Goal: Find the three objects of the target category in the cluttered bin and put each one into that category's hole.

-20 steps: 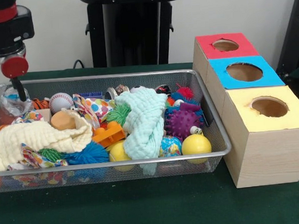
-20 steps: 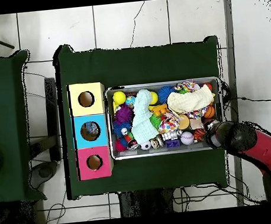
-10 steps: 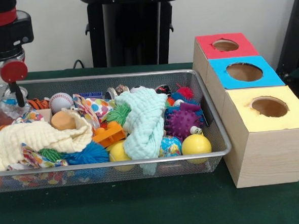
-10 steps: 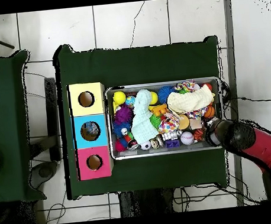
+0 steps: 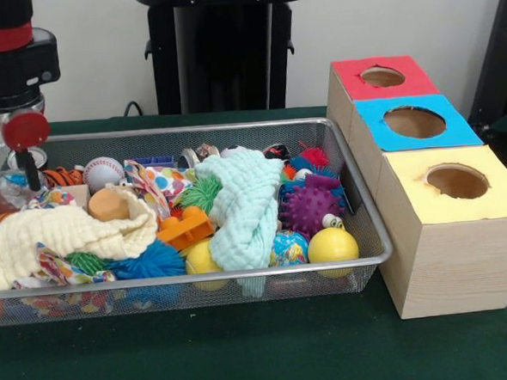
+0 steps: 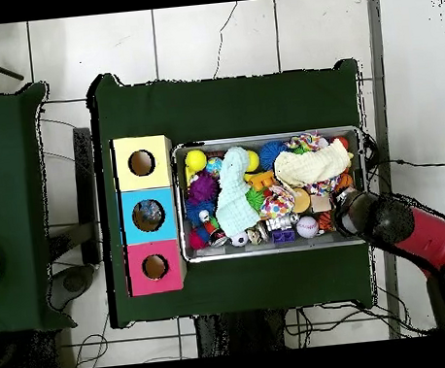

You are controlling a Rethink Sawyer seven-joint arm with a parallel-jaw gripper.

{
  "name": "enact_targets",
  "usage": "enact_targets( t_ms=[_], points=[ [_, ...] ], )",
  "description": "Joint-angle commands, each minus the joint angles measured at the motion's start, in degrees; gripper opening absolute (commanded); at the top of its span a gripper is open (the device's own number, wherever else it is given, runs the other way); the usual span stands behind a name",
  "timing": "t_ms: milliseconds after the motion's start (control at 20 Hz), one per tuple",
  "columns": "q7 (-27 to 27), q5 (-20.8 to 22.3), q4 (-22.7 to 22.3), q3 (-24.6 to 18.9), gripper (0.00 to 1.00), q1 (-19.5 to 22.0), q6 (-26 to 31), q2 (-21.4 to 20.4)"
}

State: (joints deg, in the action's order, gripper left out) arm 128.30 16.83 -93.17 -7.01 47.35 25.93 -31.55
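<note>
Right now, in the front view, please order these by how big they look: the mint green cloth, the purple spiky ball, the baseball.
1. mint green cloth, clearly the largest.
2. purple spiky ball.
3. baseball. It lies farther from the camera than the spiky ball, so its smaller look is partly distance; their true order is unsure.

You're looking at robot lab test cell, not home. Green cloth (image 6: 228, 103) covering table, sitting on tiled floor (image 6: 212, 37) with loose cables (image 6: 60, 129) trailing. Black pedestal (image 5: 223, 50) standing before plain white wall (image 5: 398, 13). Wire-mesh bin (image 5: 359, 227) and wooden sorting boxes (image 5: 451, 255) posing as staged props.
</note>
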Motion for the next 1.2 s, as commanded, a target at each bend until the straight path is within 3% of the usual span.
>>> enact_targets(
  t_ms=[50, 650, 850, 1050, 1200],
  points=[
    [-6.8, 6.9, 1.7, -2.3, 0.00, 2.6, -4.0, 6.6],
    [-6.0, 7.4, -1.8, -4.1, 0.00, 3.7, -4.8, 3.0],
    [-6.5, 6.7, -5.8, -4.8, 0.00, 2.5, -2.1, -4.4],
    [-8.1, 4.8, -9.3, -5.4, 0.00, 0.0, 5.3, -13.5],
    [-7.1, 5.0, -9.6, -3.8, 0.00, -2.4, 8.1, -16.2]
  ],
)
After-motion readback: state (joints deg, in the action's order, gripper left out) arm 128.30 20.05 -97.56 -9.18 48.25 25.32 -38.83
